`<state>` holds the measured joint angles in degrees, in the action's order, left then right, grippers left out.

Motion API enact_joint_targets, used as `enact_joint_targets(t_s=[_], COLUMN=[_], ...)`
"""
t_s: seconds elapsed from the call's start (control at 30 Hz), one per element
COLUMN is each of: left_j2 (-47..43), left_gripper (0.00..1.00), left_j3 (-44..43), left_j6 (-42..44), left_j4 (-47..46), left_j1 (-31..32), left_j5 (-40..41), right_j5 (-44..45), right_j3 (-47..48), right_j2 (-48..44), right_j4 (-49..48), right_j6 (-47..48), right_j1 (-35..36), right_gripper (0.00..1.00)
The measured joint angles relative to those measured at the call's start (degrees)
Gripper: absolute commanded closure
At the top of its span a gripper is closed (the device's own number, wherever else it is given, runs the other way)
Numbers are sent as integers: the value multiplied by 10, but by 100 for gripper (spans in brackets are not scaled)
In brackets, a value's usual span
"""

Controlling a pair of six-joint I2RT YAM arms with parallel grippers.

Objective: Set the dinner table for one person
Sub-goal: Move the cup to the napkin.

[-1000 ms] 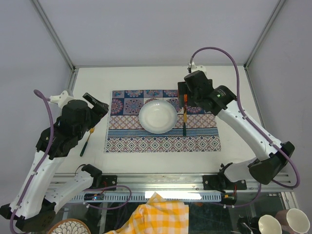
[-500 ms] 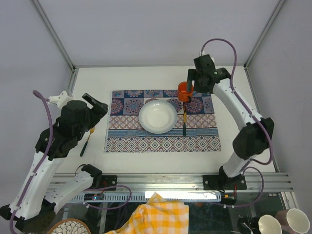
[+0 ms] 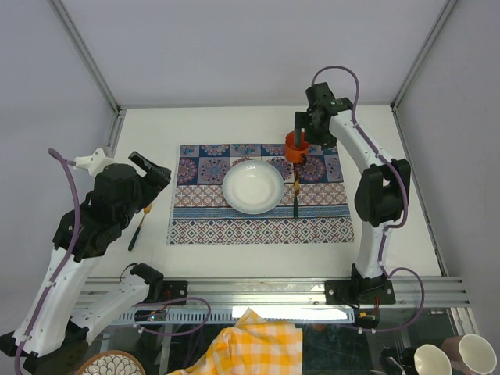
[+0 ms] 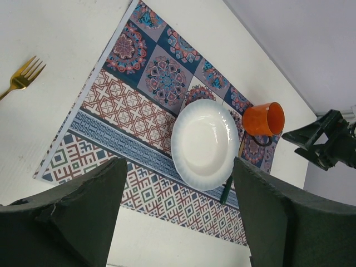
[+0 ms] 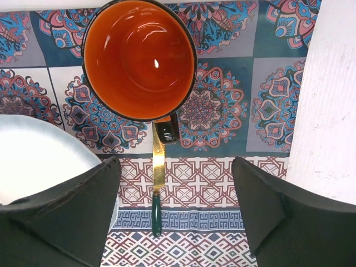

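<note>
Enclosing the white dinner table (image 3: 234, 125) — pale walls (image 3: 258, 47), aluminium rails (image 3: 87, 55).

Plain pale grey wall panels (image 3: 250, 47) rise far beyond the yellow checked cloth (image 3: 254, 344), joined at the corners by slanting aluminium posts (image 3: 86, 55). Right of the cloth stand pale cups (image 3: 431, 361); left of it sits a patterned bowl (image 3: 109, 365). The light is soft and even.

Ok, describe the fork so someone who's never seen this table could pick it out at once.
Find the blue-and-purple patterned placemat in the middle of the white table. The fork lies on bare tabletop just off the mat's left edge. Unlike the knife, which sits on the mat right of the plate, it has gold tines and lies off the cloth.
</note>
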<state>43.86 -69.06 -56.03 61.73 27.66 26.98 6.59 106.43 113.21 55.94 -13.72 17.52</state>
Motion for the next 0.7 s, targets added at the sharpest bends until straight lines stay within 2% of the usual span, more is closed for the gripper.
enact_joint_targets(t_s=[0.4, 0.5, 0.7], left_j2=[0, 0, -2], left_gripper=[22, 22, 22], left_j3=[0, 0, 0], left_j6=[0, 0, 1], left_j4=[0, 0, 1], left_j1=[0, 0, 0], left_j5=[0, 0, 1], right_j5=[-3, -5, -23], right_j3=[-3, 11, 45], right_j2=[27, 58, 83], right_j4=[-12, -14, -9], right_j6=[17, 18, 19], right_j1=[-5, -10, -14], right_gripper=[25, 30, 31])
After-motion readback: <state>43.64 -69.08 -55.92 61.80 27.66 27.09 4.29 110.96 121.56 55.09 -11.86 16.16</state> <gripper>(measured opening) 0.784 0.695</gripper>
